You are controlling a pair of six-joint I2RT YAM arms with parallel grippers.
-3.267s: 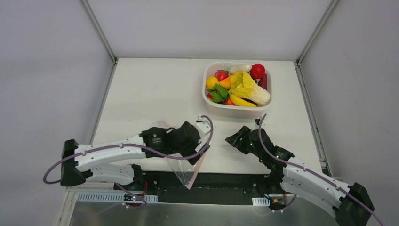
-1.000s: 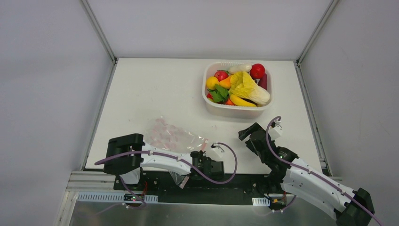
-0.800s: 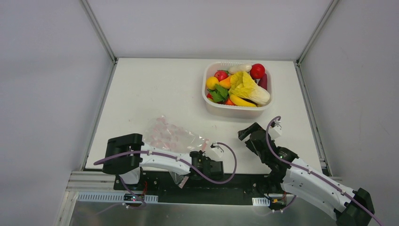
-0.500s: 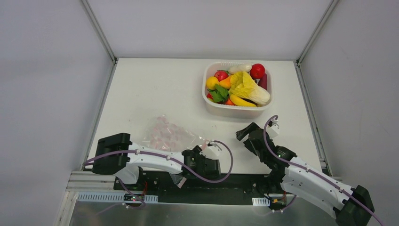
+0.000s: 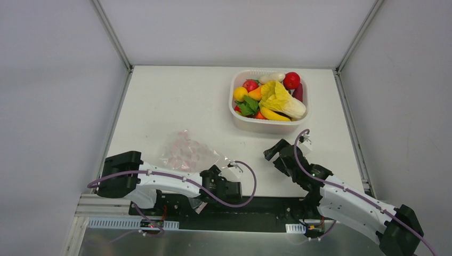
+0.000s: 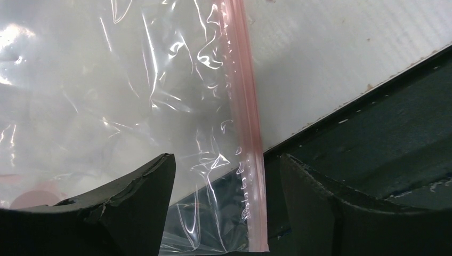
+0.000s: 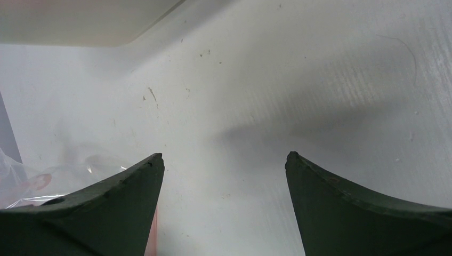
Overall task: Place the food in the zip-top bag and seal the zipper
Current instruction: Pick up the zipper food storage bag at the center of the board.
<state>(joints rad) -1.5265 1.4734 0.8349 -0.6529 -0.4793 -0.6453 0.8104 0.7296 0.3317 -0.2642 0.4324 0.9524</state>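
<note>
Wide-spread end effectors at the near edge of the bench (image 5: pixel 176 101).
Left end effector (image 6: pixel 226 160) flanks the zipper (image 6: pixel 248 133) of the zip-top bag (image 5: pixel 186 152) without gripping; right end effector (image 7: pixel 224 157) hangs over bare bench; food (image 5: pixel 274 98) sits heaped in a white basket (image 5: pixel 234 114) beyond.

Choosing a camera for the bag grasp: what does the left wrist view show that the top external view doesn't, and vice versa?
Only the left wrist view: the pink-red zipper running between the open left claw fingers and past the table edge. Only the top external view: the white basket of food, and the right claw near it. Both: the clear zip-top bag lying on the white table.
</note>
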